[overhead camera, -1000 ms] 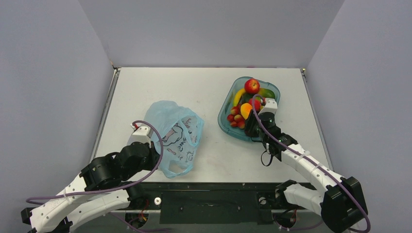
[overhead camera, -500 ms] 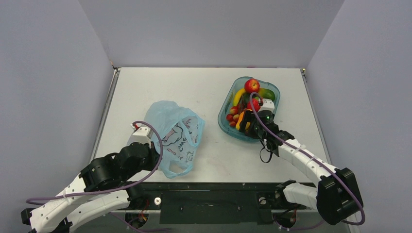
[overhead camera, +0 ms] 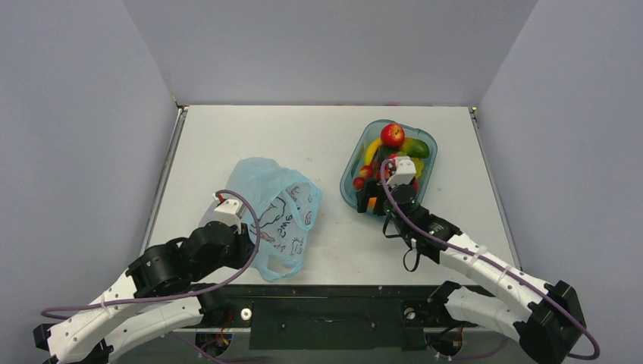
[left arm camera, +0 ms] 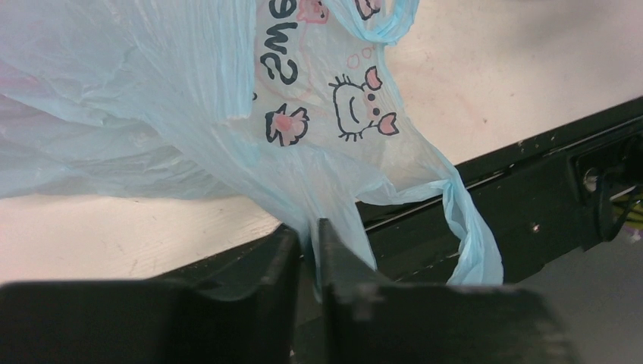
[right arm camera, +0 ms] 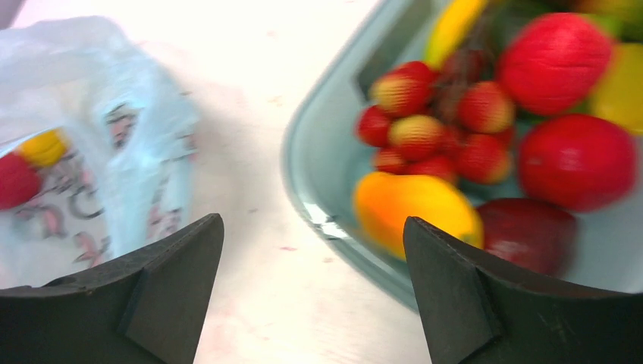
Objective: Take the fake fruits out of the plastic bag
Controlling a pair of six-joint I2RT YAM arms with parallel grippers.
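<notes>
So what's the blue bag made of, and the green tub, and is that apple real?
The bag looks like thin plastic film: see-through, crinkled, printed with cartoons. The tub seems hard clear teal plastic, with a shiny rim. The apple looks like glossy plastic, probably a toy.
</notes>
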